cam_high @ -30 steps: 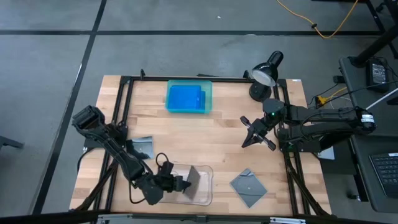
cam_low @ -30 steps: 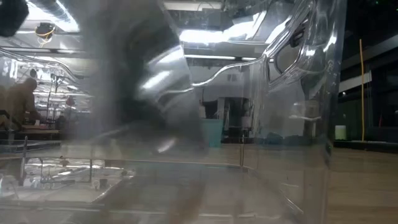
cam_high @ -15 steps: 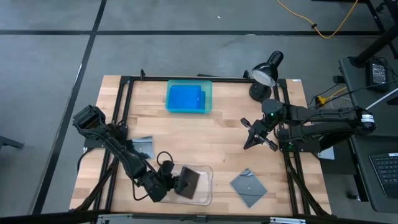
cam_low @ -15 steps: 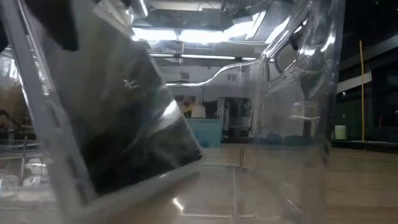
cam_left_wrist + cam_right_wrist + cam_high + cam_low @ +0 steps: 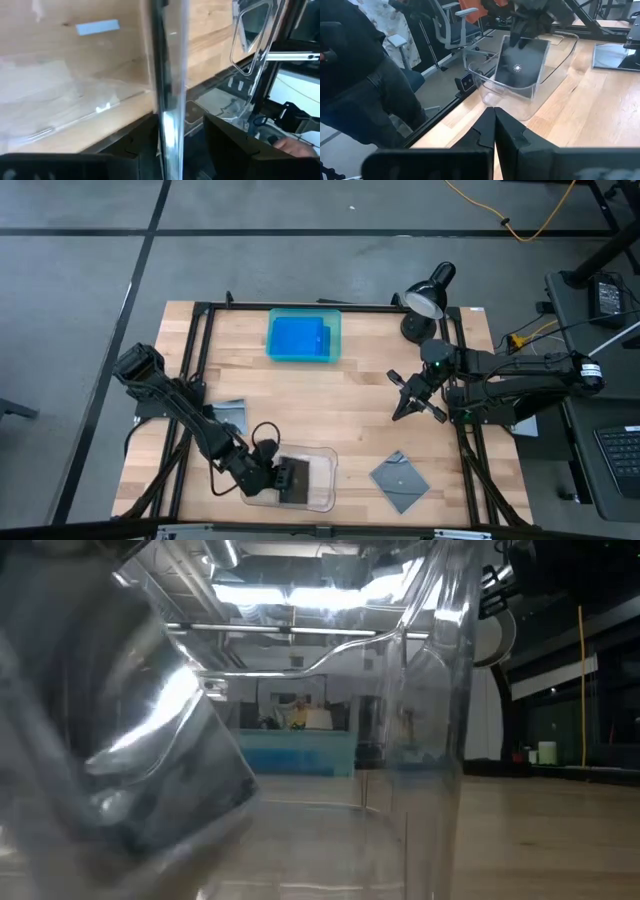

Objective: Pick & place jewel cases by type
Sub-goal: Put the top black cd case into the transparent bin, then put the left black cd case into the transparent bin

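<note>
Left of the clear tray [image 5: 326, 494], one grey jewel case [image 5: 230, 417] lies on the tabletop. At that tray's left wall, the left gripper [image 5: 277, 477] straddles a dark jewel case [image 5: 522, 62] leaning inside; whether it pinches, I cannot tell. Best to lower the case flat before backing out. Right of the tray, the right gripper [image 5: 494, 112] waits closed.

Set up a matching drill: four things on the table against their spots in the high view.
Things:
1. teal tray
2. clear tray
3. lamp
4. loose dark grey case

Spots:
A. bottom edge, left of centre
B. bottom right, flat on the wood
C. top edge, centre
D. top right corner

Pairs: 1-C, 2-A, 3-D, 4-B
</note>
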